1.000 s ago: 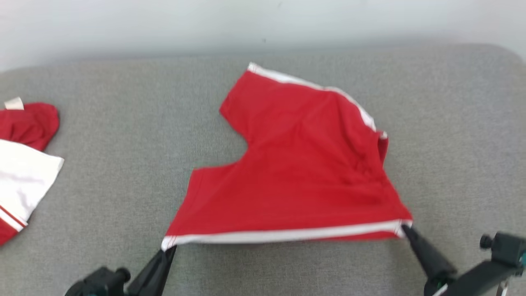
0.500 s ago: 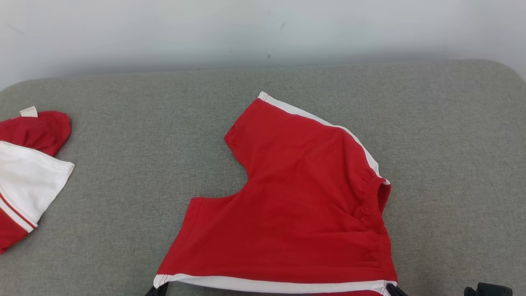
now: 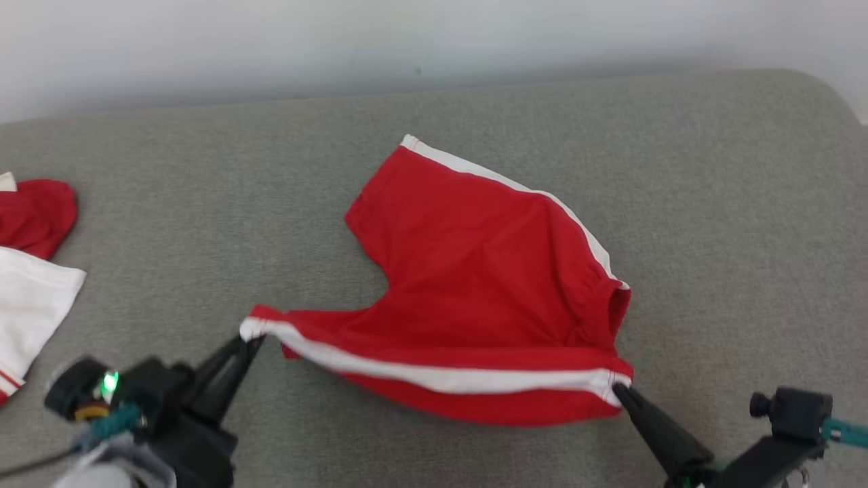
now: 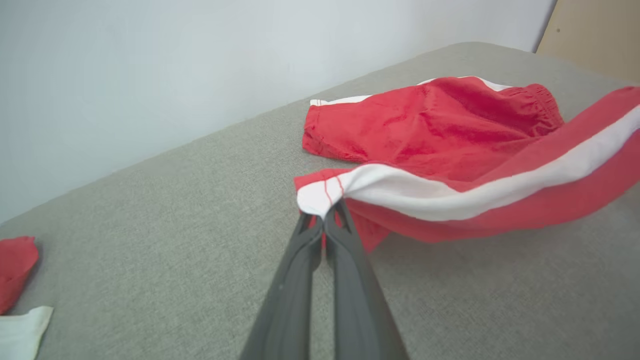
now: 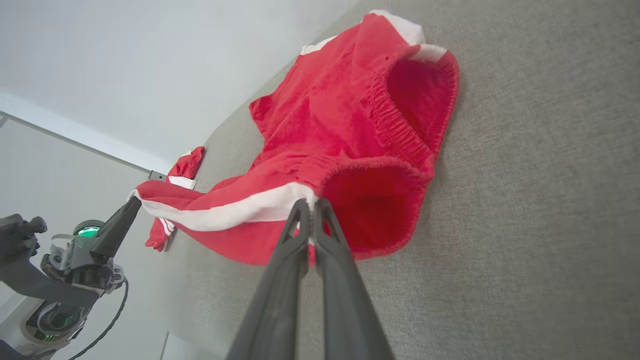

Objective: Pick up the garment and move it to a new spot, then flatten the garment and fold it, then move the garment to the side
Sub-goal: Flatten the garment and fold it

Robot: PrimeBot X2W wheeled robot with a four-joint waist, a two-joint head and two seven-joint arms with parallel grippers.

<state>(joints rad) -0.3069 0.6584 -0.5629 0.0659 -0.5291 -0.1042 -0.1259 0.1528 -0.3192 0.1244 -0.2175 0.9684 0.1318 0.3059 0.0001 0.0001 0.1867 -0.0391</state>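
Observation:
The garment is a pair of red shorts with white side stripes, lying on the grey cushion. Its near edge is lifted off the surface and stretched between both grippers. My left gripper is shut on the white hem corner of the near leg. My right gripper is shut on the waistband end of the same white stripe. The far leg rests flat on the cushion. In the right wrist view the open elastic waist faces the camera, and the left gripper holds the far corner.
A second red and white cloth lies at the cushion's left edge. A pale wall runs behind the cushion. The cushion's rounded right corner is near the frame's edge. Bare grey surface lies left and right of the shorts.
The near striped edge has been lifted a little higher. Both grippers rose into view; the head camera also shifted.

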